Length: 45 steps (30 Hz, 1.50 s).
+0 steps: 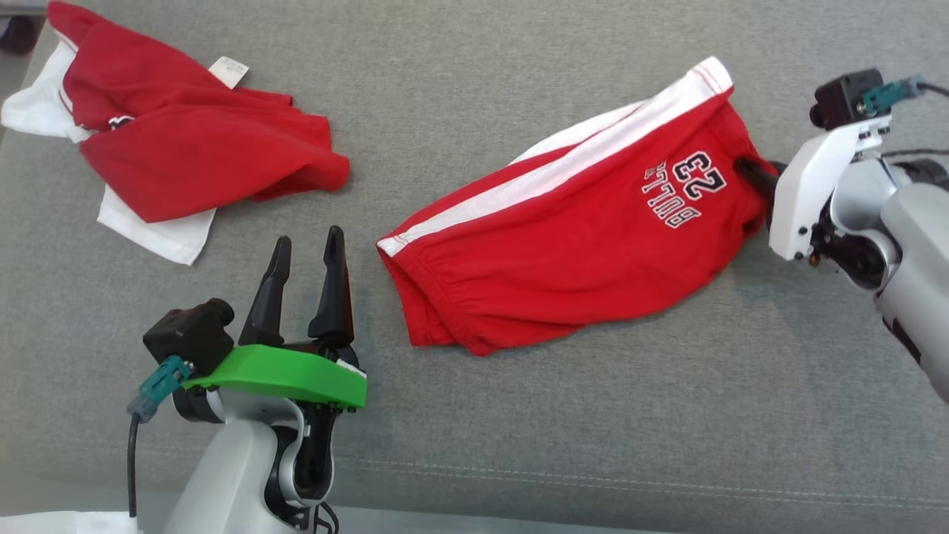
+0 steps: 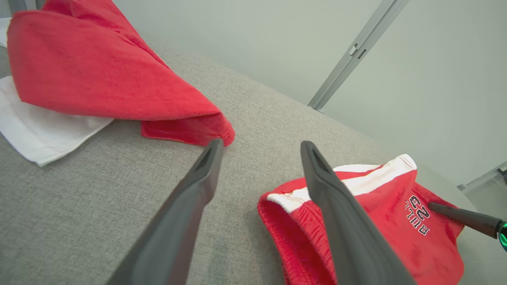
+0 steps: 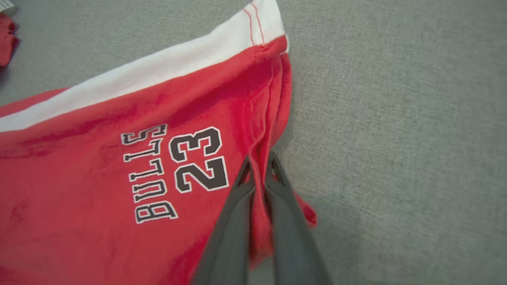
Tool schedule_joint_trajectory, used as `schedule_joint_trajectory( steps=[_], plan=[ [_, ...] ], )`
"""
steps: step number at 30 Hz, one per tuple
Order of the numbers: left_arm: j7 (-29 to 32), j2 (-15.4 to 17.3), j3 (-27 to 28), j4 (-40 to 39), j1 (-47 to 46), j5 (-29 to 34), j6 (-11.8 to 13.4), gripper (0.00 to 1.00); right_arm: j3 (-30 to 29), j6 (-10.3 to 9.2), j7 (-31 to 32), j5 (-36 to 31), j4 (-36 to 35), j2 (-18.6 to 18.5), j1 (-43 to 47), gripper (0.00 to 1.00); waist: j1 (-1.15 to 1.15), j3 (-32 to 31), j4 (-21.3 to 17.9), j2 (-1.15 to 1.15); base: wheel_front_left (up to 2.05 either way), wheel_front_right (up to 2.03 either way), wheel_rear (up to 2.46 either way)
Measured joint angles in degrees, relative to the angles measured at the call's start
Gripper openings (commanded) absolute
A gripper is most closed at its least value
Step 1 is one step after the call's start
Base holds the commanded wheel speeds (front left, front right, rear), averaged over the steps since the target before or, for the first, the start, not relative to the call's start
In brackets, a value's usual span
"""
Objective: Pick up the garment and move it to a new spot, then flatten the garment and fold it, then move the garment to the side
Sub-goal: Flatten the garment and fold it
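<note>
I have the red shorts (image 1: pixel 571 245) lying on the grey upholstered surface (image 1: pixel 593 415), right of centre, with the elastic waistband toward the near left and the leg hem toward the far right. A white side stripe (image 1: pixel 563 167) runs along their far edge, and the "BULLS 23" print (image 3: pixel 174 170) sits close to the hem. My right gripper (image 1: pixel 750 172) comes in from the right and is pinched tight on the hem: in the right wrist view the two dark fingers (image 3: pixel 233 221) are pressed together with a fold of red cloth caught between them, just right of the print. My left gripper (image 1: pixel 309 237) stands spread wide with nothing between its fingers, just left of the waistband and not touching it; in the left wrist view the waistband (image 2: pixel 285 198) shows partly behind the finger on the right of that view (image 2: pixel 336 213). At the far left, well apart from the shorts, a second red garment (image 1: pixel 185 141) lies crumpled with white cloth (image 1: pixel 156 230) showing under its near edge.
</note>
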Motion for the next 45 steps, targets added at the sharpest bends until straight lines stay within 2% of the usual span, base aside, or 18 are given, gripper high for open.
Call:
schedule_joint_trajectory(
  steps=[14,27,41,42,43,44,45],
  plan=[
    [0.0,0.01,1.12,0.1,3.1,1.03,0.05,1.0,-2.54,0.01,-8.33,3.77,0.85,1.48,6.03,0.0,0.0,-3.46,-5.71,0.0,0.0,0.0,0.0],
    [0.0,0.07,2.67,-0.89,5.19,2.01,0.07,1.0,-3.34,0.01,-11.69,6.94,1.82,3.65,13.23,0.0,0.0,-6.56,-10.66,0.0,0.0,0.0,0.0],
    [0.0,0.1,2.41,-1.31,5.55,2.88,0.23,1.0,-4.11,-0.01,-15.97,7.61,2.23,5.03,16.48,0.0,0.0,-7.82,-12.41,0.0,0.0,0.0,0.0],
    [0.0,0.1,2.41,-1.31,5.56,2.88,0.24,1.0,-4.1,-0.08,-16.02,7.61,2.38,5.17,16.51,0.11,0.0,-7.83,-12.46,0.0,0.0,0.0,0.0],
    [0.0,0.1,2.41,-1.29,5.56,2.88,0.23,1.0,-4.07,-0.1,-16.17,7.58,2.58,5.32,16.58,0.27,0.0,-7.84,-12.51,0.0,0.0,0.0,0.0],
    [0.0,0.1,2.44,-1.2,5.58,2.88,0.24,1.0,-4.04,-0.23,-16.84,7.36,2.85,5.52,16.73,0.5,0.0,-7.92,-12.56,0.0,0.0,0.0,0.0],
    [0.0,0.11,2.44,-1.18,5.65,2.88,0.24,1.0,-4.11,-0.45,-17.48,7.33,3.0,5.64,16.95,0.93,0.0,-8.02,-12.64,0.0,0.0,0.0,0.0]
  ],
)
